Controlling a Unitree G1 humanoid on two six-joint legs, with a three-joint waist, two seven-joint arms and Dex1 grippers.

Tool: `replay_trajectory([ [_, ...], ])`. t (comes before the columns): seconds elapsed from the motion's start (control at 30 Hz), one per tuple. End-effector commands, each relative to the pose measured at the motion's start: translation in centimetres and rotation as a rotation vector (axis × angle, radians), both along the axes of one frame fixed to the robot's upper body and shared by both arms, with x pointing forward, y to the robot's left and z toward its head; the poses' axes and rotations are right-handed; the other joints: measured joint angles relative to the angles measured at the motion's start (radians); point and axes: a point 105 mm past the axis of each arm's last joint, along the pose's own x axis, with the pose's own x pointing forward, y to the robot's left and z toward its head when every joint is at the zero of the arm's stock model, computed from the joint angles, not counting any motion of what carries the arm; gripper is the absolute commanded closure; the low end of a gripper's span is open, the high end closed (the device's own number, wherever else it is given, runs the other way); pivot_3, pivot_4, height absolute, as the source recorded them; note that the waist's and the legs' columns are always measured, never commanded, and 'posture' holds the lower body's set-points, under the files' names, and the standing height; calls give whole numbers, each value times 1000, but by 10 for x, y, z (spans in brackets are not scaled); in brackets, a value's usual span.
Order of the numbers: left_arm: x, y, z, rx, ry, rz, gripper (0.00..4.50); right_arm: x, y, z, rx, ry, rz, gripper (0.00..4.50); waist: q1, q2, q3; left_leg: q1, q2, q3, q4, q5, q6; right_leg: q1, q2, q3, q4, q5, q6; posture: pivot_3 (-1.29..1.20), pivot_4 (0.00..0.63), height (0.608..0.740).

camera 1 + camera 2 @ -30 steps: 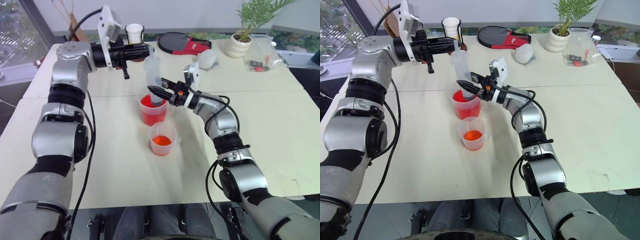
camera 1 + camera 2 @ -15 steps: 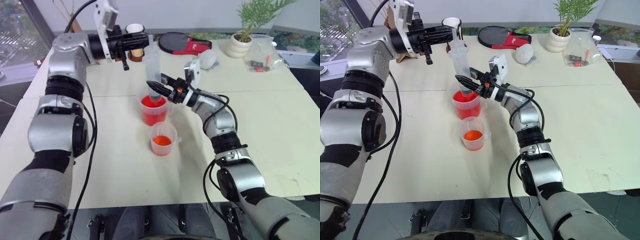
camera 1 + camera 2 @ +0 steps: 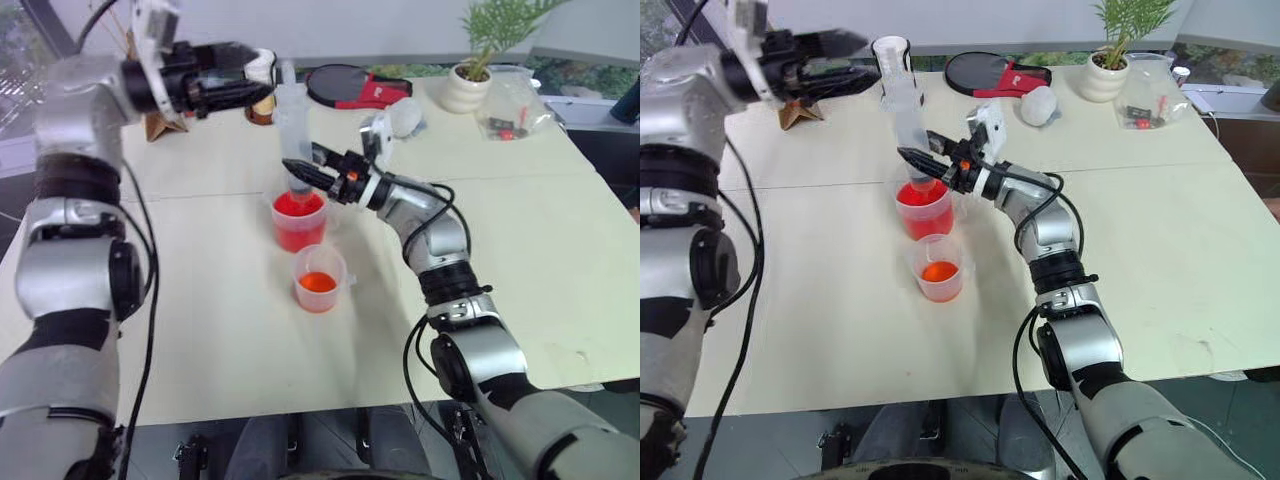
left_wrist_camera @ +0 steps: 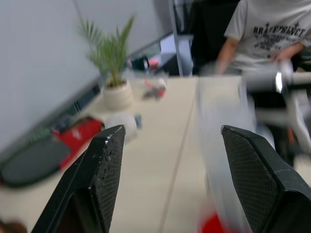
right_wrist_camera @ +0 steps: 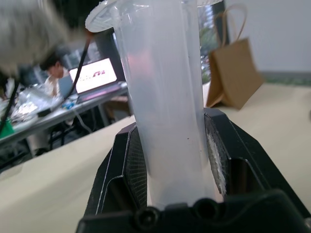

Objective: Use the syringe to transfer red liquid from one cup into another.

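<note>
Under the syringe (image 3: 292, 130), both cups apparently hold red liquid (image 3: 298, 206).

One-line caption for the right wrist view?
Right gripper clamps the clear syringe barrel upright between its fingers.

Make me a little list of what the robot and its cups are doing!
right gripper: shut on the syringe, held upright
syringe tip: over the larger cup
left gripper: open, beside the syringe top
larger cup: red liquid inside
smaller cup: a little orange-red liquid, just in front of the larger cup
table: holds both cups
</note>
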Motion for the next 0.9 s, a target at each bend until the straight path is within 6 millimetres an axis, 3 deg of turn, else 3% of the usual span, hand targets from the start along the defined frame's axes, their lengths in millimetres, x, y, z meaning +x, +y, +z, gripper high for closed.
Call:
replay_trajectory([
  [0.03,-11,12,7,-5,-19,29,1148,-10,1,36,64,-91,17,3118,0,0,0,0,0,0,0,0,0,0,0,0,0,0,0,0,150,740],
  [0.2,-21,23,0,-53,5,73,1148,-12,-5,49,108,-95,-2,3118,13,-1,1,-1,-1,-2,2,0,0,1,0,4,0,0,0,0,150,740],
  [0.27,-24,22,-2,-74,7,80,1148,-16,-13,66,147,-112,-14,3118,15,-1,1,-1,-2,-2,2,0,0,0,2,12,0,0,0,0,150,740],
  [0.43,-30,15,-11,-81,20,68,1148,-49,-41,92,197,-100,-1,3118,24,-1,1,-1,-2,-3,2,0,0,0,4,17,0,0,0,0,150,740],
  [0.53,-31,7,-14,-91,28,48,1148,-75,-50,79,165,-39,8,3118,36,-2,0,-1,-2,-3,1,0,0,-1,4,18,0,0,0,0,150,740],
  [0.7,-31,-9,-11,-107,29,-7,1148,-104,-53,39,174,117,37,3118,41,-2,0,0,-2,-1,3,0,0,0,4,19,0,0,0,0,150,740],
  [0.9,-25,-21,-6,-73,32,-63,1148,-112,-42,12,157,163,41,3118,38,-2,0,0,-2,0,3,-2,5,0,5,20,0,0,0,0,150,740],
])
